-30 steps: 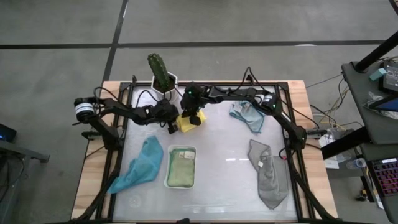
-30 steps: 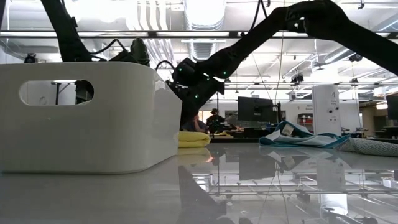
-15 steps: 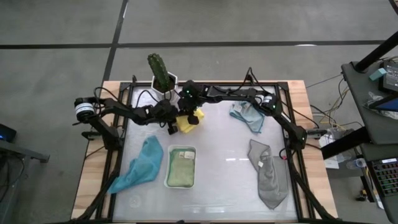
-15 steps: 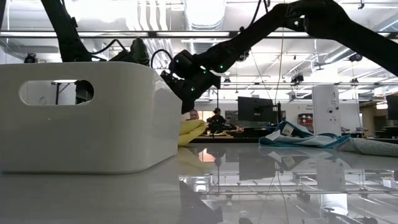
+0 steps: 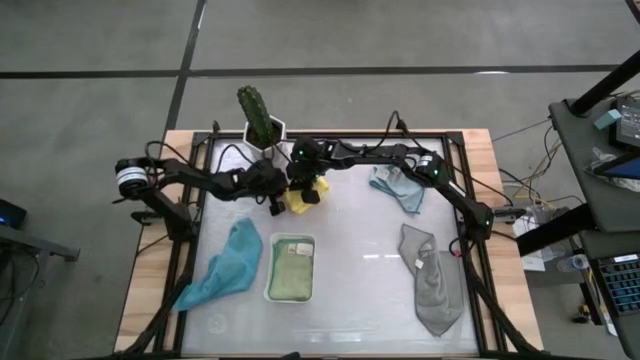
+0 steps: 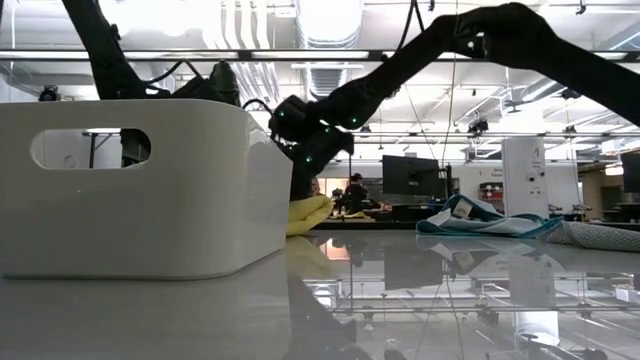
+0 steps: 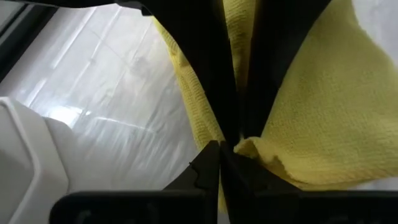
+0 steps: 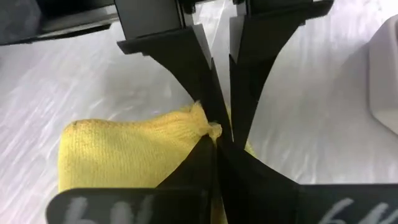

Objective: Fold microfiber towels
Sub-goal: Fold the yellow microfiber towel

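Note:
The yellow towel (image 5: 306,198) lies bunched on the table at the far left of centre; it also shows in the low view (image 6: 308,212). Both grippers are shut on it, nose to nose. My left gripper (image 5: 283,197) reaches in from the table's left and my right gripper (image 5: 303,182) from the far right. A pale green towel (image 5: 291,270) lies folded in the white tray (image 5: 267,268). The teal towel (image 5: 225,265), the light blue towel (image 5: 400,187) and the grey towel (image 5: 432,285) lie crumpled on the table. My left gripper pinches a gathered fold of the yellow towel (image 7: 252,146) between its two fingers. It comes slanting down from the table's left. The cloth spreads away beyond the fingertips, and its lower part rests on the table. My right gripper pinches a bunched tip of the yellow towel (image 8: 200,119) between its two fingers, right beside the left gripper's fingers (image 8: 186,68). It slants down from the far right. The pinched tip is raised; the rest of the towel (image 8: 118,155) sags to the table.
A potted cactus (image 5: 258,115) stands at the table's far edge, just behind the grippers. The white tray (image 6: 140,190) sits near the middle left, close in front of the low camera. A black frame runs around the tabletop.
My right gripper has gone a little toward the left gripper, rising and then dipping again. The yellow towel, flat and folded a second ago, is now bunched, with its side by the grippers drawn up and the rest still on the table.

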Available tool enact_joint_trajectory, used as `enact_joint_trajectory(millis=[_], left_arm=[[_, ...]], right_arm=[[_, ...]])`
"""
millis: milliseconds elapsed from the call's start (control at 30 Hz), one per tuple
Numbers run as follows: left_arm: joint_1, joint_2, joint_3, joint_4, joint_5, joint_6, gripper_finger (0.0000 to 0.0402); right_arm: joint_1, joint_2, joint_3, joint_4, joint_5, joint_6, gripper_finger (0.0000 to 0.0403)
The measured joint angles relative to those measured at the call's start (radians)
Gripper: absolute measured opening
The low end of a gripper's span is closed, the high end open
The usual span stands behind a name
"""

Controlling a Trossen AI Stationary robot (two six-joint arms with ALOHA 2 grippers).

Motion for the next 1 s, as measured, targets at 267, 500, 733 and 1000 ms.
enact_joint_trajectory(millis=[267, 500, 733, 1000], left_arm=[[0.000, -0.132, 0.006, -0.149, 0.000, -0.026, 0.0049], [0.000, -0.279, 0.002, -0.244, 0.000, -0.025, 0.0137], [-0.009, -0.346, -0.004, -0.274, 0.000, -0.027, 0.0159], [-0.030, -0.288, -0.006, -0.263, 0.001, -0.072, 0.0159]], right_arm=[[0.000, -0.002, 0.000, -0.003, 0.004, 0.018, 0.0009], [0.001, -0.002, 0.000, -0.001, 0.003, 0.039, 0.0023], [0.001, -0.002, 0.000, 0.023, 0.002, 0.080, 0.0080], [-0.016, -0.027, 0.005, 0.003, 0.000, 0.116, 0.0128]])
